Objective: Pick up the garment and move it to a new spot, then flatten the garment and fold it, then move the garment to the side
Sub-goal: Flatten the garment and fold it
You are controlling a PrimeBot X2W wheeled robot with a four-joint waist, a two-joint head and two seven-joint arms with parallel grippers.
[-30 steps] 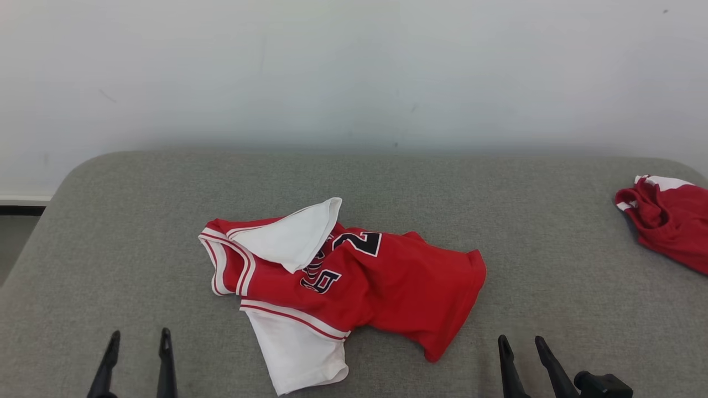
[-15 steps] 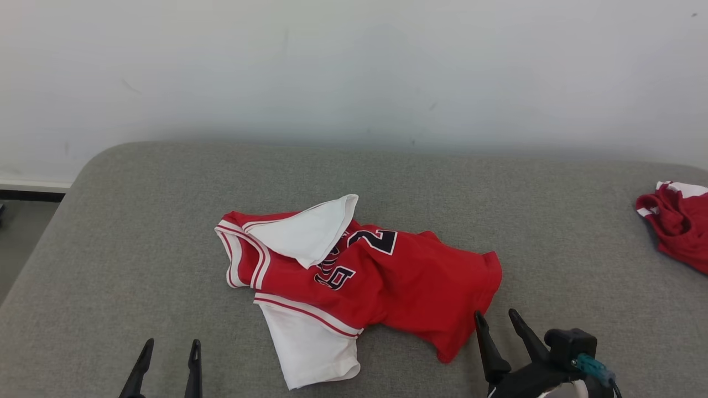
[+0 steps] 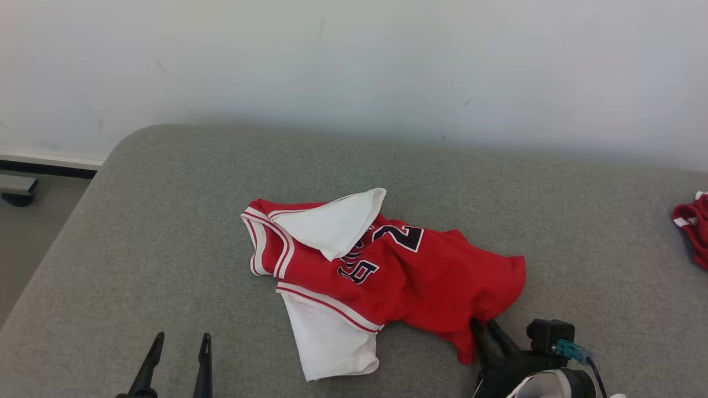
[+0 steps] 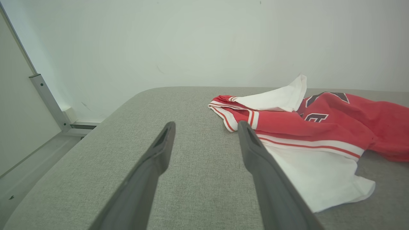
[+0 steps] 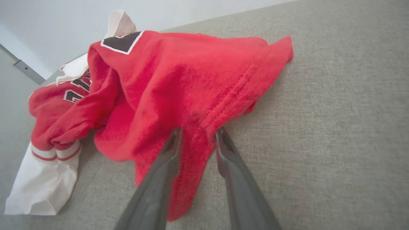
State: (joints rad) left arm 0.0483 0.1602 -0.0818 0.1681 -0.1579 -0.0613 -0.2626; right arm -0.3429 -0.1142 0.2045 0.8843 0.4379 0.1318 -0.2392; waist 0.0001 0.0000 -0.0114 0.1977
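Right gripper moved onto right-pointing hem of garment, jaws half-closed astride it, grip unclear, left gripper spread

Red/white jersey, black nos., crumpled, mid grey pad

Right gripper at garment hem

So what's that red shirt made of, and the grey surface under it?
The shirt looks like soft matte knit cloth: it crumples loosely and shows stitched hems; which fibre, I can't tell. The surface seems grey woven upholstery fabric, with a fine weave and rounded corners.
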